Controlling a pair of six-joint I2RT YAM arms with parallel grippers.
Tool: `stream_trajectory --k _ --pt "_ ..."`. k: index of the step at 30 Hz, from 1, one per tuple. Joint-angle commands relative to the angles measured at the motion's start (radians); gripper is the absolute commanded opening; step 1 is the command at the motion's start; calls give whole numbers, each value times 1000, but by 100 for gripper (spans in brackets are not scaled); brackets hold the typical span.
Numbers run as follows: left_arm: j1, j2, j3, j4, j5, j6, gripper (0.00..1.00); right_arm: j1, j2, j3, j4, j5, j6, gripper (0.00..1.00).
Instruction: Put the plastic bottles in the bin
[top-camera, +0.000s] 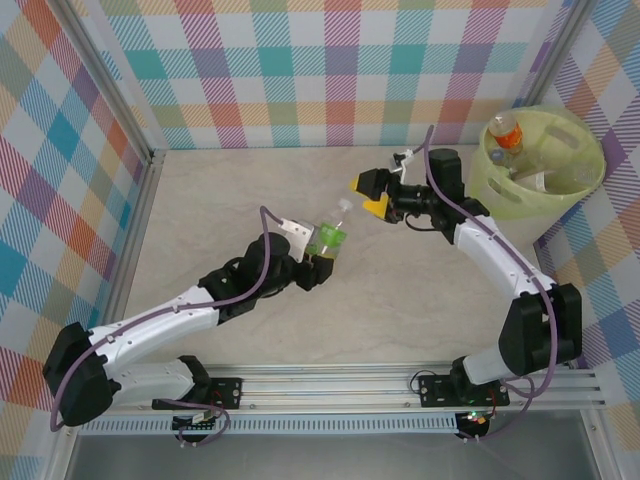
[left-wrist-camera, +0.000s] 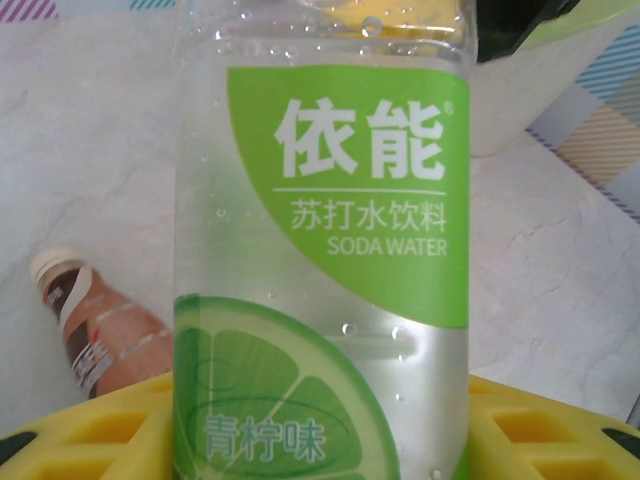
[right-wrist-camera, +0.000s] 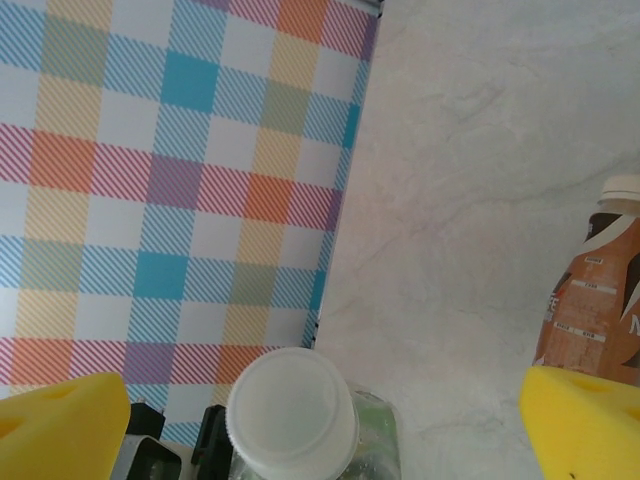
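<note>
The left hand (top-camera: 320, 256) pinches a clear plastic bottle with a lime-green label (top-camera: 330, 238) by its lower body, holding it above the middle of the table (top-camera: 220, 180). The right hand (top-camera: 370, 195) is spread wide, its yellow fingers (right-wrist-camera: 60, 425) on either side of the bottle's white screw cap (right-wrist-camera: 292, 410). This looks like a hand-over towards the large round pale bin lined with lime-green plastic (top-camera: 560, 195) at the table's far right corner.

The main risk is a drop. The cap is small and smooth, so a grip there could slip or twist if the left hand lets go too soon. From above it is hard to tell whether the right fingers sit level with the cap or with the neck. The brown-labelled plastic bottle (left-wrist-camera: 95, 325) on the table beyond could be knocked.
</note>
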Motion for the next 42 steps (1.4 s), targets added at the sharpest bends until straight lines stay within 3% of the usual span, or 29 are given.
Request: stream_trajectory --k 1,9,18,20,23,26,28,32,36,42 --pt "-15 24 42 45 9 57 37 26 25 34 -47 -57 -63 100" --pt "-14 117 80 116 14 71 37 91 68 101 -192 -89 -228 97" --pt "-8 161 113 117 3 69 40 92 74 128 -287 12 -307 58" --pt "-7 163 119 104 -7 66 46 92 72 138 -302 28 -314 56" --pt "-1 149 110 111 -9 61 62 91 63 155 -305 58 -317 53" --pt "2 116 86 147 -16 45 90 76 37 193 -343 131 -347 52" --pt "5 80 62 182 -21 31 100 46 -4 224 -383 227 -389 51" --pt "16 5 -25 289 -81 -20 100 -69 -101 269 -408 377 -440 50" --pt "38 -48 -97 330 -153 -72 100 -251 -160 295 -377 496 -436 49" --pt "71 -108 -160 312 -176 -121 100 -512 -197 319 -227 502 -326 50"
